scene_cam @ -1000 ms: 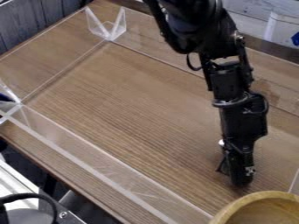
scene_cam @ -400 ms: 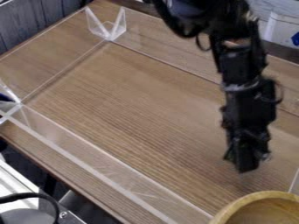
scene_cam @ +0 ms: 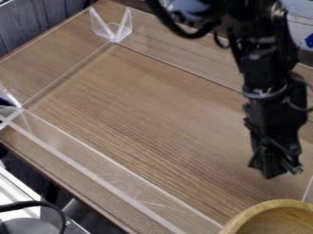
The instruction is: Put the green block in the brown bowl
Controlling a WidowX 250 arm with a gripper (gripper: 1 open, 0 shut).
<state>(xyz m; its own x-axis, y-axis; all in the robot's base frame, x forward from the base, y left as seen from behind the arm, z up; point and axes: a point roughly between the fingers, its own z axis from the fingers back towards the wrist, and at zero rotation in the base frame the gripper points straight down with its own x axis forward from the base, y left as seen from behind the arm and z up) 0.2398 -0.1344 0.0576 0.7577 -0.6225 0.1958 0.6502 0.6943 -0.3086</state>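
The black arm comes down from the top right, and its gripper (scene_cam: 276, 168) points steeply down just above the wooden table top. The jaws look pressed together. I see nothing green between them, and the green block is hidden or out of view. The brown bowl (scene_cam: 259, 214), light tan with a thick pale rim, is cut off by the bottom right corner. It lies just below the gripper in the picture, a short gap away.
Low clear plastic walls (scene_cam: 86, 151) fence the wooden table top (scene_cam: 134, 101) on the left, front and back. A clear bracket (scene_cam: 115, 27) stands at the back corner. A dark round object (scene_cam: 27, 219) sits outside the fence at the bottom left.
The gripper has lifted off the table and shifted right, ending farther from the bowl's rim. The arm above has swung right with it.
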